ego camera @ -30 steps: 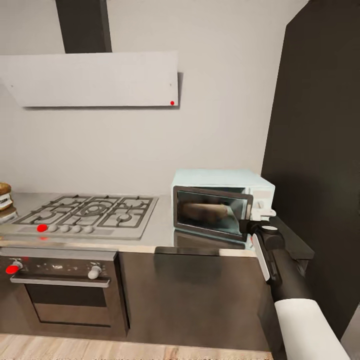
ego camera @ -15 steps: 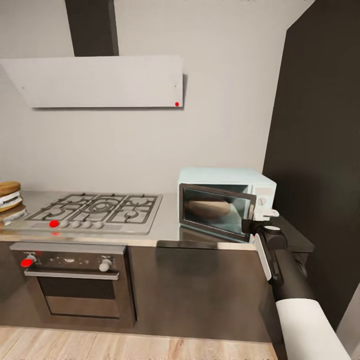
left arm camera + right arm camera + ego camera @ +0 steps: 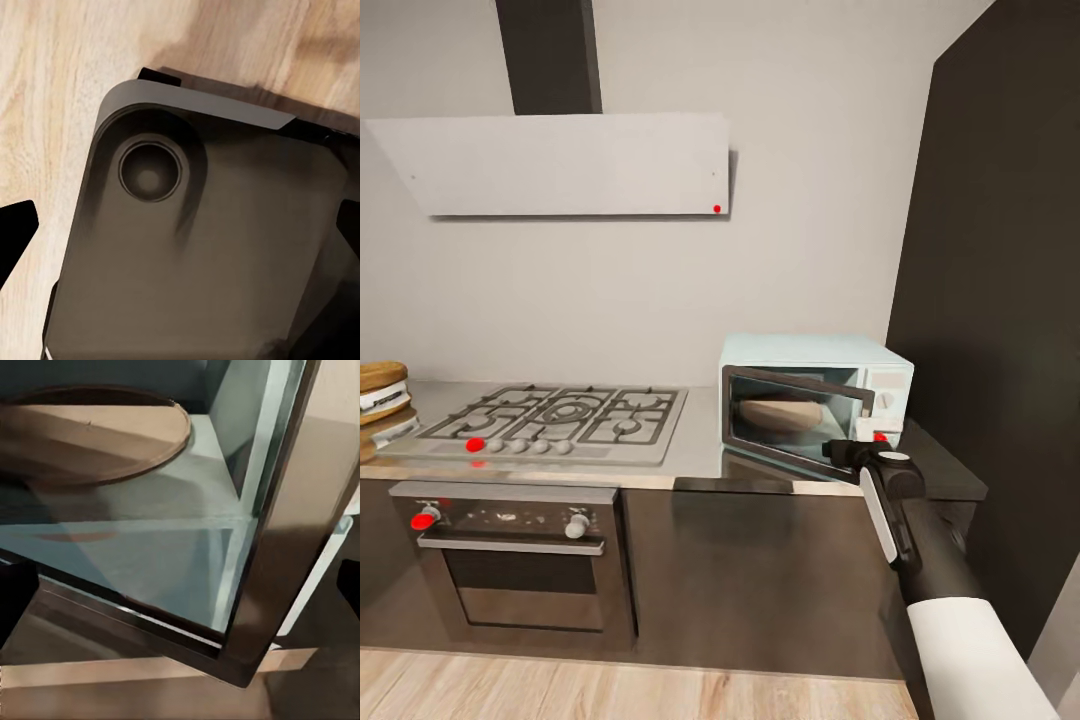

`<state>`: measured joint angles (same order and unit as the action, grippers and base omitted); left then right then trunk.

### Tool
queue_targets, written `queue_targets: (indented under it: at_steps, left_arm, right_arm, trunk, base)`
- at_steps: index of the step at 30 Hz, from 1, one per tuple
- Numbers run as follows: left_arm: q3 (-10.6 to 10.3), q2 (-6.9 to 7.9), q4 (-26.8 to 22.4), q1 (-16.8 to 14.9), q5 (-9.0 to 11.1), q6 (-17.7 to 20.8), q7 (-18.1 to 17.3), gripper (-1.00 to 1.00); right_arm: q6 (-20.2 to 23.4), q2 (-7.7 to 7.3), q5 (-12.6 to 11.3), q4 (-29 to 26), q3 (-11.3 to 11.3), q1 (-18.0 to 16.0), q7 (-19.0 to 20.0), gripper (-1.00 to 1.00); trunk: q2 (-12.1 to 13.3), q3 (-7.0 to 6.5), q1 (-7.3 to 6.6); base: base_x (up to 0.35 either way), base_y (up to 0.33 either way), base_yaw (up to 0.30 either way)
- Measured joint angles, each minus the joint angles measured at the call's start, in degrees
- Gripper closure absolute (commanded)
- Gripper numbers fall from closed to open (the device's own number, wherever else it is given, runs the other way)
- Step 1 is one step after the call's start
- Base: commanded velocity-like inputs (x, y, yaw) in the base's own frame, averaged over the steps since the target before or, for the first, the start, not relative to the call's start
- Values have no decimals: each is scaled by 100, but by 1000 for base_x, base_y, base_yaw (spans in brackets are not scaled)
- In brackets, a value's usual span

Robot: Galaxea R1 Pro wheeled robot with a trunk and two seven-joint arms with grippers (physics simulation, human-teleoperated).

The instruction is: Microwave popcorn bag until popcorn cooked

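**Round plate inside the microwave, door partly swung, right gripper at its edge**

The microwave (image 3: 815, 400) sits at the right end of the countertop (image 3: 700, 455), close against a tall dark cabinet (image 3: 1000, 300). To its left lie the gas hob (image 3: 550, 420) and, below that, the oven (image 3: 520, 555) with its bar handle; a pale hood (image 3: 560, 165) hangs on the wall above. At the far left edge some stacked round things (image 3: 382, 395) rest on the counter — too cut off to name.

The microwave's glass door (image 3: 795, 420) stands at an angle, neither flush nor wide open, and it is this pane that lies between the camera and the round plate (image 3: 778, 415). Through the glass the plate shows as a tan shape lying flat inside the cavity. In the right wrist view its thin raised rim (image 3: 97, 435) shows fairly clearly.

The right gripper (image 3: 865, 450) is at the door's free edge by the control panel; its dark fingertips (image 3: 15, 600) sit at opposite margins of the wrist view, spread apart with the door's corner between them. The left gripper's fingers (image 3: 15, 229) are likewise spread, over the robot's dark base (image 3: 202, 247) and the wood floor (image 3: 60, 75).
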<state>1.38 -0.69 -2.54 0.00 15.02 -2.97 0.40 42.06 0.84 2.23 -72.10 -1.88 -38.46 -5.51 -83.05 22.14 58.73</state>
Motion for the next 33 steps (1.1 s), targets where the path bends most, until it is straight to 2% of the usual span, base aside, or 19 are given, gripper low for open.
queue_targets:
  at_steps: [7, 10, 13, 16, 17, 18, 19, 20, 26, 33]
  left_arm:
    - [-11, 0, 1, 0, -8, -2, 0, -100]
    - [-15, 0, 0, 0, -8, 0, 0, -100]
    - [-15, 0, -2, 1, -9, 0, 0, -100]
    - [-15, 0, -2, 1, -5, 1, 0, -100]
    - [-15, 0, -1, 1, -3, 1, 0, -100]
    - [-17, 0, -2, 1, -5, -2, 0, -100]
    - [2, 0, -3, 1, -2, 0, 0, -100]
    - [15, 0, -2, 0, 12, 0, 0, -100]
    - [8, 0, 2, 0, 22, 0, 0, -100]
    - [-15, 8, 4, 0, -18, 0, -14, -100]
  right_arm:
    - [198, -1, -16, 5, 6, 117, 23, -100]
    - [232, -288, -12, 8, -6, 386, 26, -100]
    - [248, -770, -48, 23, -10, 524, 38, -100]
    - [263, -1153, -61, 52, -82, 547, 46, -100]
    - [259, -1251, -63, 52, -212, 550, 47, -100]
    - [251, -1329, -27, 21, -661, 551, 74, -100]
    - [236, -1354, -44, -54, -1007, 552, 362, -100]
    - [234, -1356, -64, -64, -1053, 553, 560, -100]
    - [200, -1358, -65, -74, -1068, 554, 778, -100]
    - [163, -1350, -65, -71, -1065, 553, 790, -100]
  trunk:
    - [0, 0, 0]
    - [0, 0, 0]
    - [0, 0, 0]
    - [0, 0, 0]
    - [0, 0, 0]
    - [0, 0, 0]
    - [0, 0, 0]
    - [0, 0, 0]
    - [0, 0, 0]
    - [0, 0, -3]
  base:
    - [0, 0, 0]
    - [0, 0, 0]
    - [0, 0, 0]
    - [0, 0, 0]
    - [0, 0, 0]
    - [0, 0, 0]
    - [0, 0, 0]
    - [0, 0, 0]
    - [19, 0, 0]
    - [278, 0, 0]
